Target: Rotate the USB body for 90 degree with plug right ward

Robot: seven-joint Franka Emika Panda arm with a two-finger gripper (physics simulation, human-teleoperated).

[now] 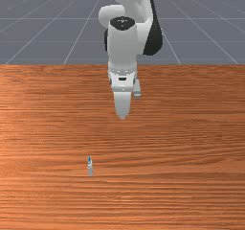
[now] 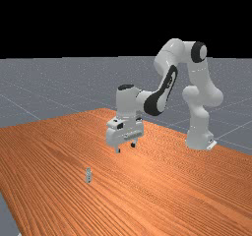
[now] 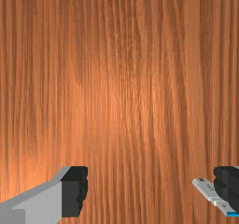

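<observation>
hovering, likely pre-grasp;
gripper point(image 2: 125, 148) spread, empty; next, shift to front view's near left, above usb body point(image 1: 90, 166)

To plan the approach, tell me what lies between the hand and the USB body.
Only bare table lies between the hand and the USB body, in the front and far views.

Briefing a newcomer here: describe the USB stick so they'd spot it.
Over the wooden table hangs the white gripper. The USB stick lies on the wood, nearer the front camera and to the front view's left. Small, slim and pale, it stands out from the gripper by its one blue end.
</observation>
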